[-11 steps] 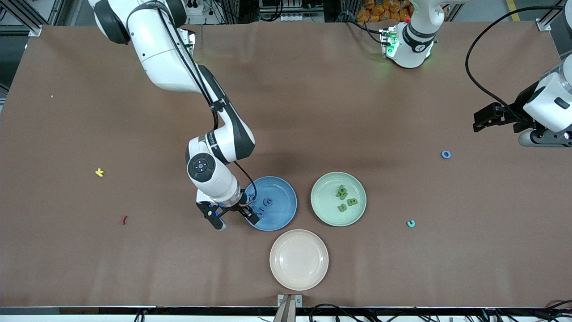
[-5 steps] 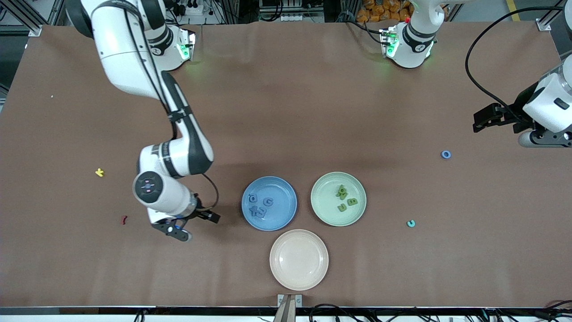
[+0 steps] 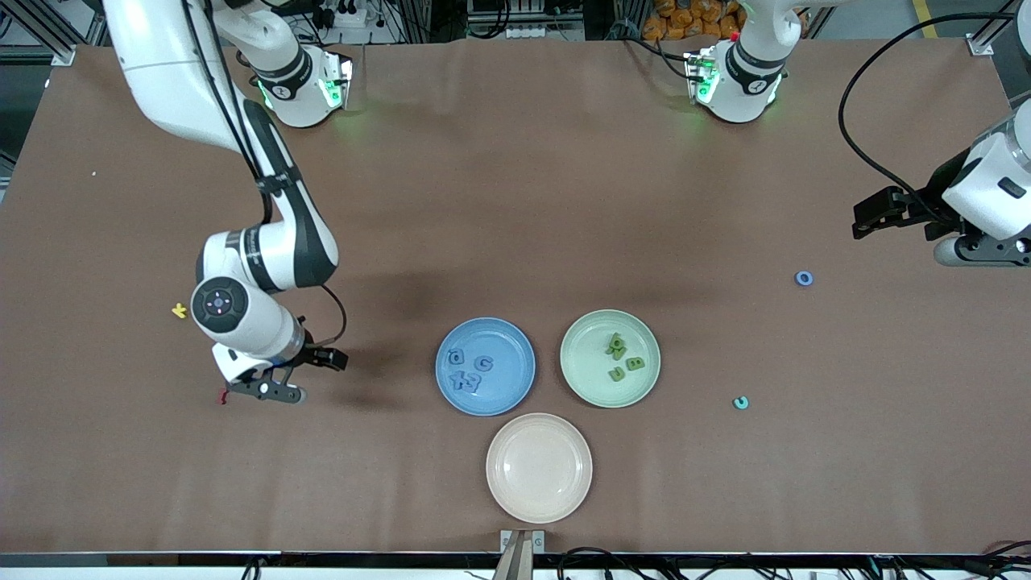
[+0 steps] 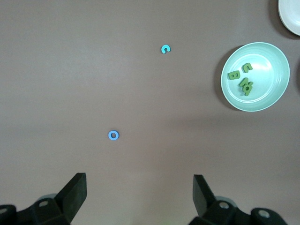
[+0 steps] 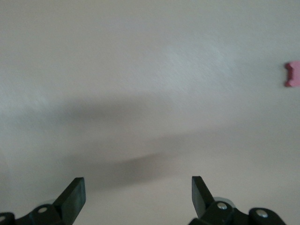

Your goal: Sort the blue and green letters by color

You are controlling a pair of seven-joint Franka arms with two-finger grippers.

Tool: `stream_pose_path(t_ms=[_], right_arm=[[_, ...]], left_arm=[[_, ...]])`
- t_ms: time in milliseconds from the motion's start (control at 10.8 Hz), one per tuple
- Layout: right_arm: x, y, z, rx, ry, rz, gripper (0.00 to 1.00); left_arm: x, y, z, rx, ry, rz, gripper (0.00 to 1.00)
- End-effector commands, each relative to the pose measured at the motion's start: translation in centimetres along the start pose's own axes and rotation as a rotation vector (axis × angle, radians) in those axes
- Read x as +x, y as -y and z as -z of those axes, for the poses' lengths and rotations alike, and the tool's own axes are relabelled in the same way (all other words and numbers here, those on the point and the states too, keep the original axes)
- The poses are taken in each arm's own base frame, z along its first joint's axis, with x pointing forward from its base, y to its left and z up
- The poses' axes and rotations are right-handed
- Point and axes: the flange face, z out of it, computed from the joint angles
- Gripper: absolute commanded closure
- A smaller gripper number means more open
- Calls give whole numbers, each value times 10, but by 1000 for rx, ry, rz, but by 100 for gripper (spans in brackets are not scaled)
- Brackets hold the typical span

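Observation:
Several blue letters (image 3: 465,380) lie in the blue plate (image 3: 509,354). Several green letters (image 3: 617,346) lie in the green plate (image 3: 588,380), which also shows in the left wrist view (image 4: 269,96) with the green letters (image 4: 243,79). One blue ring letter (image 3: 804,278) lies loose on the table toward the left arm's end, also in the left wrist view (image 4: 113,135). My right gripper (image 3: 298,376) is open and empty, low over the table beside the dark red letter (image 3: 223,395). My left gripper (image 3: 910,234) waits open and empty above the table near the blue ring.
A cream plate (image 3: 539,467) stands nearer the front camera than the two coloured plates. A teal letter (image 3: 740,402) lies beside the green plate, also in the left wrist view (image 4: 165,48). A yellow letter (image 3: 180,310) lies toward the right arm's end. The right wrist view shows the red letter (image 5: 292,74).
My right gripper has moved from the blue plate's edge toward the right arm's end of the table, ending beside the dark red letter. The blue letters it covered now show. The left arm has not moved.

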Motion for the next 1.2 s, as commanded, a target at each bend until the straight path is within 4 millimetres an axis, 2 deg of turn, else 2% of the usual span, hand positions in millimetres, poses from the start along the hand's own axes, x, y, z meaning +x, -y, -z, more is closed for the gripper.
stream_pose_path(t_ms=[0, 278, 463, 555, 740, 833, 1110], right_arm=[[-38, -43, 28, 3, 10, 46, 0], [-63, -71, 48, 23, 25, 78, 0], [-74, -79, 63, 29, 22, 87, 0], [-79, -80, 77, 20, 26, 88, 0], [-89, -80, 116, 1, 33, 96, 0], [-88, -78, 138, 0, 29, 122, 0], [-66, -81, 203, 29, 10, 169, 0]], left_arm=[[0, 2, 3, -9, -9, -18, 0], [0, 2, 3, -7, -9, -18, 0], [0, 2, 2, -9, -8, -18, 0], [0, 2, 2, -9, -8, -18, 0], [0, 2, 3, -9, -12, -18, 0], [0, 2, 3, -9, -12, -18, 0], [0, 2, 3, -9, -12, -18, 0]])
